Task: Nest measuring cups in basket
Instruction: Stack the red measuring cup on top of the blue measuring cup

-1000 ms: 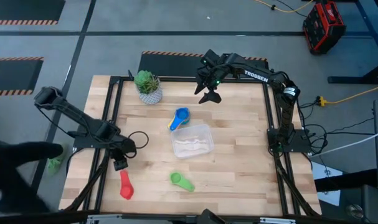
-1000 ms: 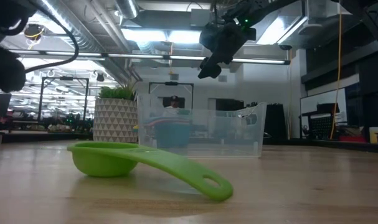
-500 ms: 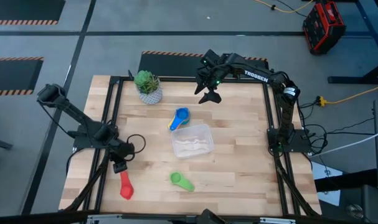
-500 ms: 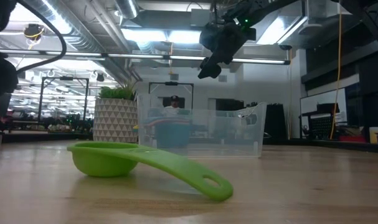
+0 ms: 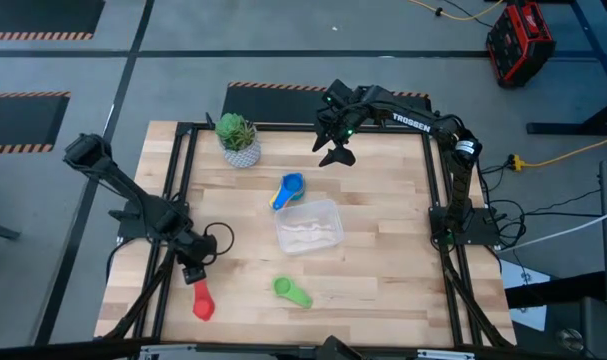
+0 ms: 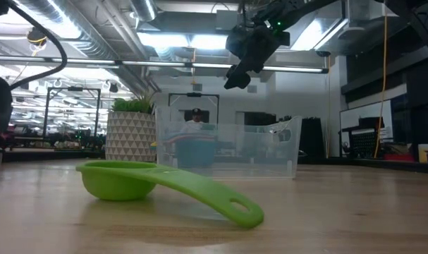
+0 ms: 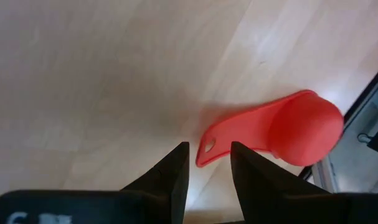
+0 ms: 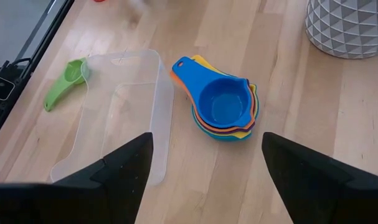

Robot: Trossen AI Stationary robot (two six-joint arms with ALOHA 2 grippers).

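A red measuring cup [image 5: 201, 300] [image 7: 288, 127] lies bowl-down near the table's near-left corner. My left gripper [image 5: 193, 272] [image 7: 209, 163] hovers over its handle end, open with a narrow gap, a finger on either side. A green cup [image 5: 291, 291] [image 6: 164, 187] lies on the near middle of the table. A nested stack with a blue cup on top [image 5: 288, 190] [image 8: 221, 109] rests beside the far-left side of the clear basket [image 5: 308, 226] [image 8: 120, 112]; no cups show in the basket. My right gripper [image 5: 335, 152] [image 8: 207, 140] hangs open, high over the far edge.
A potted green plant in a white patterned pot [image 5: 238, 138] [image 6: 129, 134] stands at the table's far left. A black cable loop [image 5: 220, 226] lies beside my left arm. Bare wood lies right of the basket and along the near edge.
My left gripper has moved toward the table's near edge, closing in over the red cup's handle. A person's dark sleeve at the picture's left edge has gone from view. The right arm and all cups have stayed put.
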